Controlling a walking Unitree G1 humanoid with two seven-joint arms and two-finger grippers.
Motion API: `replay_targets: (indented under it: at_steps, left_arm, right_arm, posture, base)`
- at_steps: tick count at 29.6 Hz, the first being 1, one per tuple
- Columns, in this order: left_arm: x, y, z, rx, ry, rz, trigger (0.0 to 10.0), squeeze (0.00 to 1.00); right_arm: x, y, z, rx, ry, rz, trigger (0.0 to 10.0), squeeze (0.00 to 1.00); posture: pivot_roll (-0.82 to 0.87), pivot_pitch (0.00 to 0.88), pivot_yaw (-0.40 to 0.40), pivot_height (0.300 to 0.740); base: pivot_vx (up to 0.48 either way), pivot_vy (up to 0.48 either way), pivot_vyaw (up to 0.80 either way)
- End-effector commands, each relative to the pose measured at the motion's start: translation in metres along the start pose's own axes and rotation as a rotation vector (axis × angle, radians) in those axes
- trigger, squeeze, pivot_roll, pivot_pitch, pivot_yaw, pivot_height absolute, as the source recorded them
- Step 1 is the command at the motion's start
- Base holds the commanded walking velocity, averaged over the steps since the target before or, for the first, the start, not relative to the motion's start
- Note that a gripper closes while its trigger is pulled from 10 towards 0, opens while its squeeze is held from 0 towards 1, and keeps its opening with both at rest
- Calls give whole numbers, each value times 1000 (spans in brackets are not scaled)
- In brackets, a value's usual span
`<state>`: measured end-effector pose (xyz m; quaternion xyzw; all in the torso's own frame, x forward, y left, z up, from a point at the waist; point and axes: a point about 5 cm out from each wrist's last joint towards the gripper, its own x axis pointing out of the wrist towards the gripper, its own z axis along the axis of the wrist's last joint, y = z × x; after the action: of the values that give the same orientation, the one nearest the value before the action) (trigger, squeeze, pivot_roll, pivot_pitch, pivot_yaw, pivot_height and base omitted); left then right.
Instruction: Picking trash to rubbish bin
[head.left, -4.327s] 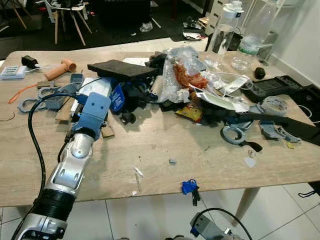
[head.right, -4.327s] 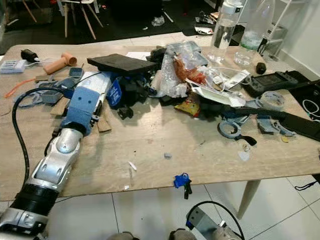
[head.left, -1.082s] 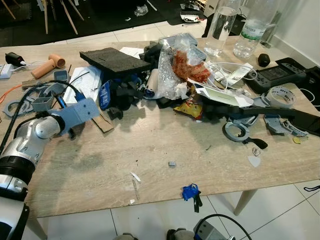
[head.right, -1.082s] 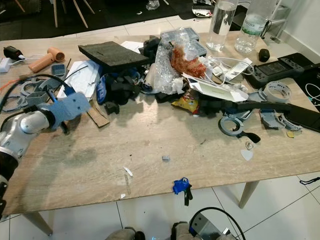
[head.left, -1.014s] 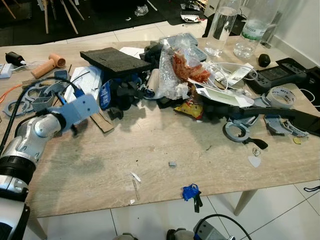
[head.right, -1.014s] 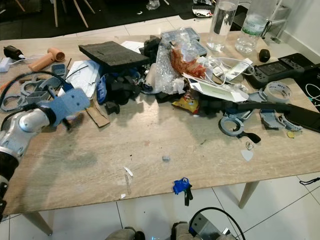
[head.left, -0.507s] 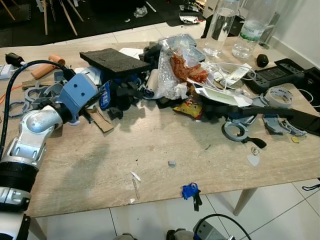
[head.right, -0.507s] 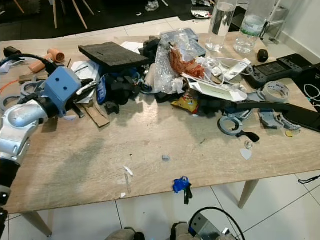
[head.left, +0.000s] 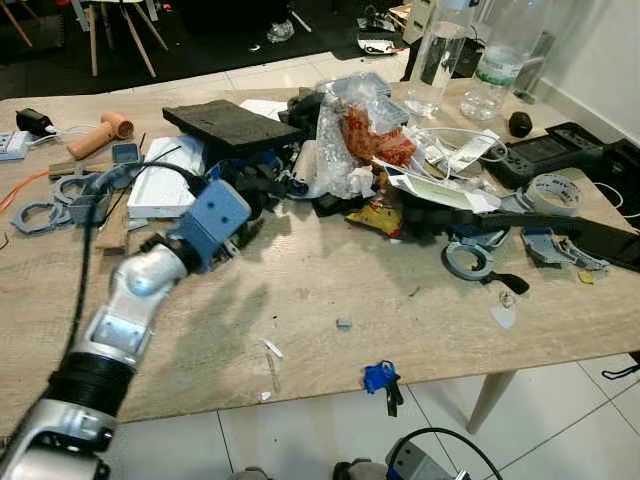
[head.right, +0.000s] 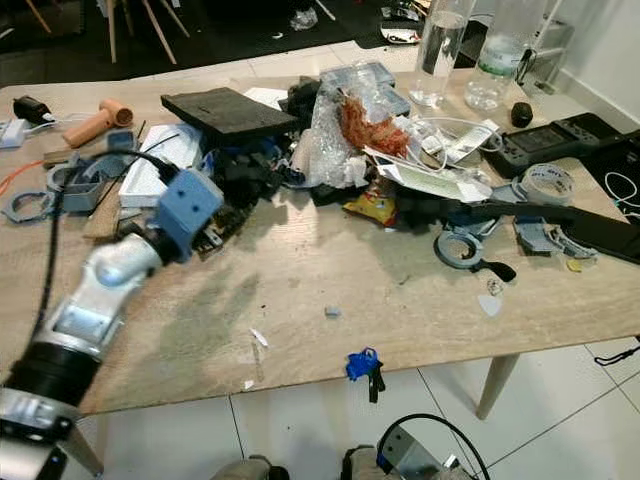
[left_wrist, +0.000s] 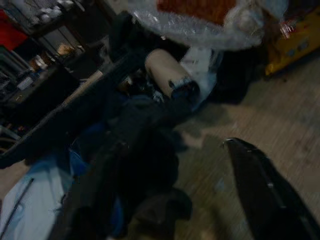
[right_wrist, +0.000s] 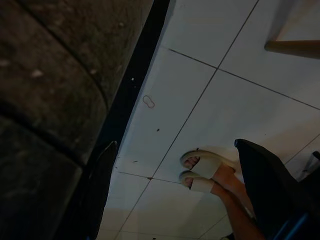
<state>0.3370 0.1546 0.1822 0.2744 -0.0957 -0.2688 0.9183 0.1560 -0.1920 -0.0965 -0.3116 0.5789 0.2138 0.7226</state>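
1. My left claw (left_wrist: 200, 200) sits low at the dark clutter's near edge, fingers spread, nothing between them.
2. Trash heap, with its clear plastic bag (head.left: 345, 150), occupies the bench's (head.left: 320, 290) far middle; bare wood lies nearer me.
3. Right claw (right_wrist: 175, 195) hangs spread over floor tiles, near a person's sandalled feet (right_wrist: 200, 172).

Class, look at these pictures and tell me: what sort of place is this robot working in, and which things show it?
Probably a room in a home used as a workspace. A wooden table on a white tiled floor is heaped with clutter: water bottles, a roll of tape, plastic wrapping. Chair legs stand behind.
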Motion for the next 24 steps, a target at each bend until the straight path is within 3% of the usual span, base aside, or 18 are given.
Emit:
replay_targets:
  at_steps: [1,2,3,4,7,14,24]
  left_arm:
    - [2,-3,3,-4,-6,20,10000,1000]
    - [5,-5,2,-7,3,37,10000,443]
    - [7,-6,2,-8,12,47,10000,443]
    - [9,-7,1,-4,30,70,10000,0]
    - [11,-5,0,-32,55,122,10000,0]
    - [12,-3,0,-41,56,146,10000,0]
    - [11,7,12,73,-21,186,10000,0]
  right_arm:
    - [1,15,14,5,-51,53,10000,0]
    - [1,15,14,5,-52,52,10000,0]
    - [1,15,14,6,-52,52,10000,0]
    - [1,15,14,6,-52,52,10000,0]
    - [1,15,14,7,-52,52,10000,0]
    - [1,15,14,10,-50,53,10000,0]
    - [1,15,13,13,-49,53,10000,0]
  posture:
    - [17,151,24,740]
    - [17,151,24,740]
    - [17,151,24,740]
    - [17,151,24,740]
    - [10,152,26,740]
    - [7,152,28,740]
    - [1,157,29,740]
  base:
    - [0,0,0]
    - [0,0,0]
    - [0,0,0]
    - [0,0,0]
    - [0,-112,0]
    - [0,-446,0]
    - [0,0,0]
